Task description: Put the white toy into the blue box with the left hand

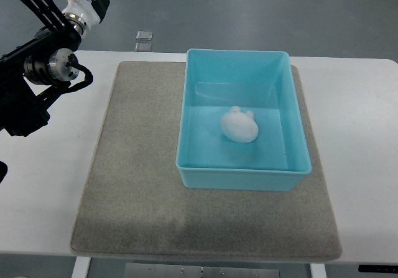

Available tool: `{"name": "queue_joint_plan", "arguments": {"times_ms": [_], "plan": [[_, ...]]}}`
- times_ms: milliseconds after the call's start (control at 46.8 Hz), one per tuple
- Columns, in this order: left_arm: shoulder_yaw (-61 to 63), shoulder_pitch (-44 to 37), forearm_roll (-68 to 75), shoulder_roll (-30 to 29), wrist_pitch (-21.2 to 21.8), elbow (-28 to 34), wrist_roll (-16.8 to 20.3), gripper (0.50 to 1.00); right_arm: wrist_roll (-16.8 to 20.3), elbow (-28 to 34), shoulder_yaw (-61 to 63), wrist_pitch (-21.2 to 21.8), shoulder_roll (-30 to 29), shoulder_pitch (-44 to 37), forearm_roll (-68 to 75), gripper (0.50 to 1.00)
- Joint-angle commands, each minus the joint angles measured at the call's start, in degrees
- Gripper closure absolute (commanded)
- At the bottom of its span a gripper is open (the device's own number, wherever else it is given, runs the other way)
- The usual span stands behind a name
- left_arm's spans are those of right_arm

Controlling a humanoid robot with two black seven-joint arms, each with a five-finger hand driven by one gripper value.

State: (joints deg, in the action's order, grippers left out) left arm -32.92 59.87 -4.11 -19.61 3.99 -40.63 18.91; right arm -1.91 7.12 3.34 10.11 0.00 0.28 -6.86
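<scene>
The white toy (239,126) lies on the floor of the blue box (189,110), near its middle. The box stands on the right half of a grey mat (137,185). My left arm (53,63) comes in from the left edge and rises to the top left corner. Its hand (46,7) is far left of the box and above the table's back left corner. Its black fingers are stretched out and hold nothing. The hand is partly cut off by the picture's top edge.
The mat lies on a white table (360,141). Two small clear squares (143,40) lie on the floor beyond the table's far edge. The grey floor shows at the back.
</scene>
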Motion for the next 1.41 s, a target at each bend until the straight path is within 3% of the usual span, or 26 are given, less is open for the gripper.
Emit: {"name": "queue_joint_plan", "arguments": {"times_ms": [0,320,427,1388], "plan": [[-0.04,-0.19,-3.88,0.71,-3.37,3.01,-0.01,0.516,-0.03,0.0,0.0,0.0,0.0,-0.01,0.0,0.564],[-0.39,-0.9,-6.62,3.17,-22.44,11.8,-0.01,0.516,-0.03,0.0,0.0,0.0,0.0,0.07,0.0,0.564],[-0.39,-1.6,-6.62,4.32,-26.4,13.91,-0.01,0.516,-0.03,0.0,0.0,0.0,0.0,-0.01,0.0,0.564],[-1.44,-2.13,-6.35,6.43,-25.26,18.22,0.17,0.51,-0.03,0.0,0.0,0.0,0.0,-0.01,0.0,0.564]]}}
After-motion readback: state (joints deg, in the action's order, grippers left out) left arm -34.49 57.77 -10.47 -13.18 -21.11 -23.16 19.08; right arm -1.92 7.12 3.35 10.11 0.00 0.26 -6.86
